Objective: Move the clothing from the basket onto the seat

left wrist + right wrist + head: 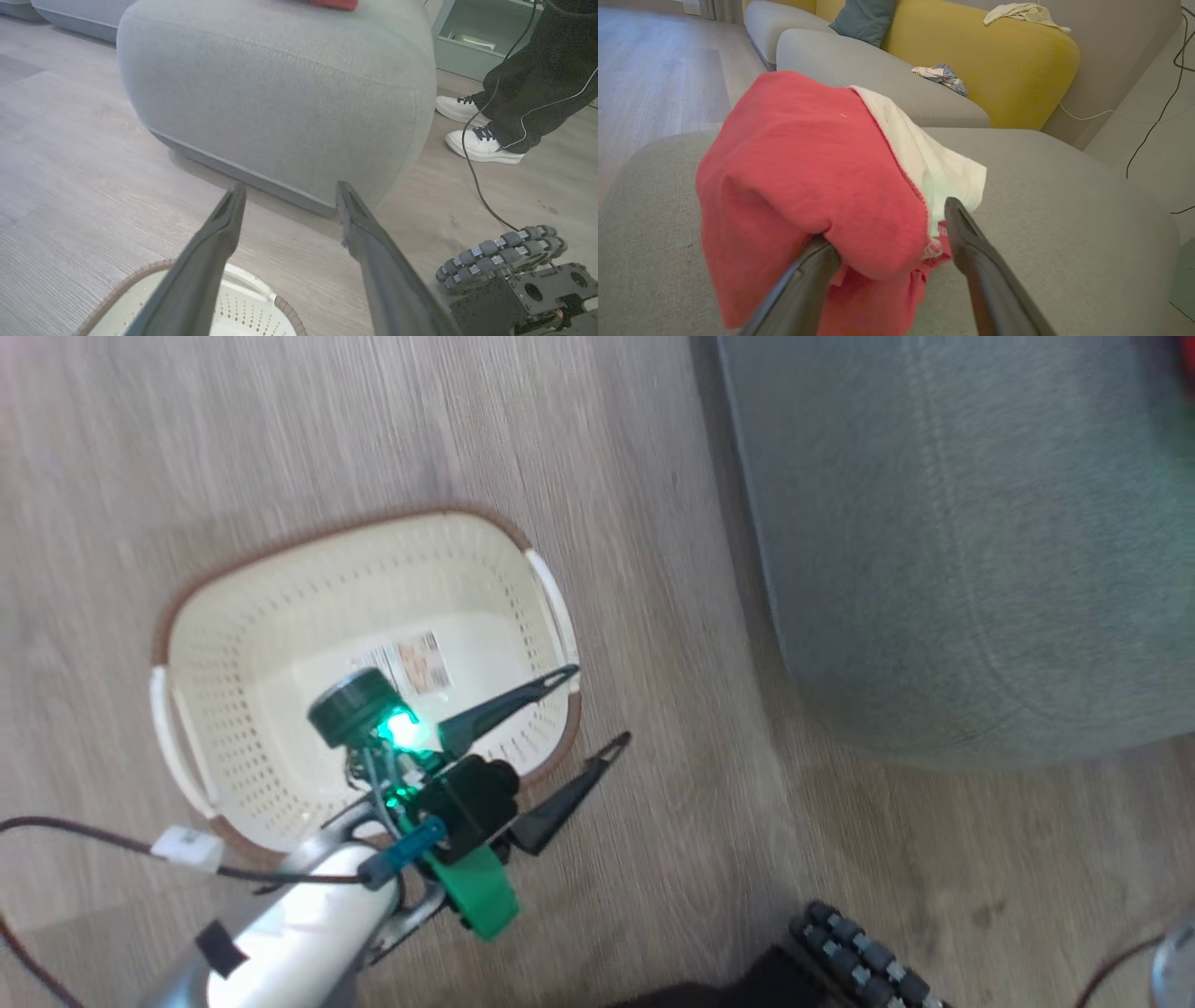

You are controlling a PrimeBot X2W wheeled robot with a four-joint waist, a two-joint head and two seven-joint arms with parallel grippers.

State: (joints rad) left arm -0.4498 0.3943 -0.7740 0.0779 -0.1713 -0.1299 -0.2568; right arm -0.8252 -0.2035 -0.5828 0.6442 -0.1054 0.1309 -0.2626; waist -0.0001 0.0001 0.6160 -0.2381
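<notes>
The cream basket [271, 616] stands on the wood floor and holds only its paper label [415, 665]. My left gripper [599, 705] hovers open over the basket's right rim, its fingers pointing at the grey seat [952, 541]. The left wrist view has the same left gripper [290, 187] above the basket's rim [140, 275], facing the seat [280, 93], where a strip of red clothing [334, 3] lies on top. My right gripper [889, 221] is over the seat [1041, 210] with its jaws apart. Red clothing [808, 172] with a white panel [924, 163] drapes over its left finger.
A person's white shoes [481, 144] and dark trouser legs stand right of the seat, with a cable trailing on the floor. My base's roller wheel [500, 254] sits at the lower right. Beyond the seat are a grey sofa [878, 74] and yellow backrest [1008, 60] with other cloths.
</notes>
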